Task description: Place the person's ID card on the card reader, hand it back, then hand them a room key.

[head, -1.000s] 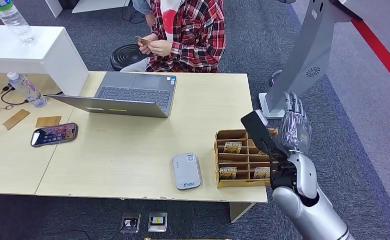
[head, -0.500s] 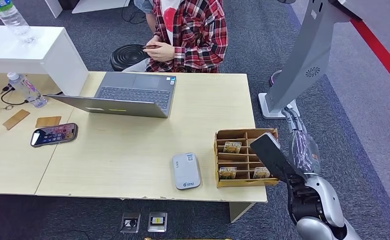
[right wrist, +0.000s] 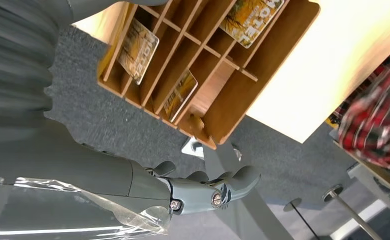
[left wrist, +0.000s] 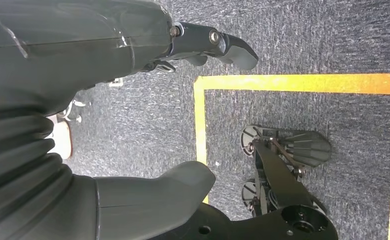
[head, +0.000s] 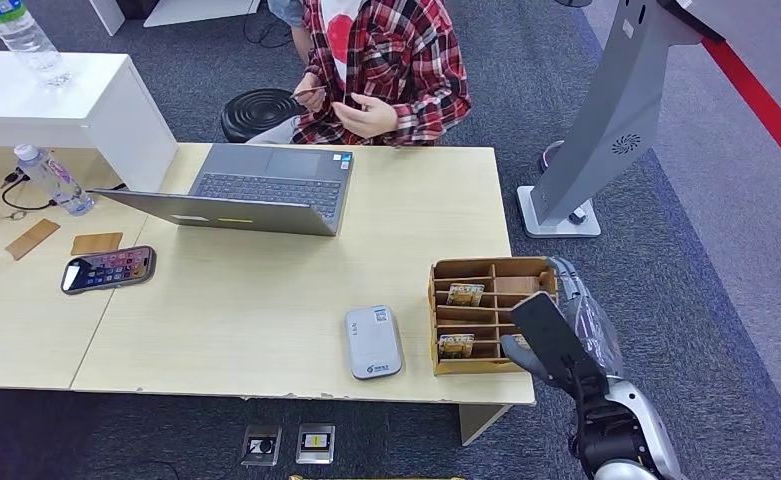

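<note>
Card tray at worktop corner; right hand beside it, empty.

Card tray (head: 491, 315): three room keys (head: 457, 345) standing in slots, long side running away from the robot. Right hand (head: 578, 318): just right of tray, fingers loosely apart, nearer. Left hand (left wrist: 133, 35): hanging, holding nothing. ID card (head: 309, 91): far beyond tray, with person (head: 391, 60).

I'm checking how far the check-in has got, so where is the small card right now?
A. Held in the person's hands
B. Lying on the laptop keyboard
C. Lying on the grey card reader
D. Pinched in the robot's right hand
A: the person in the plaid shirt holds the card in their hands behind the laptop, while the card reader is bare on top and the right hand holds nothing.
</note>
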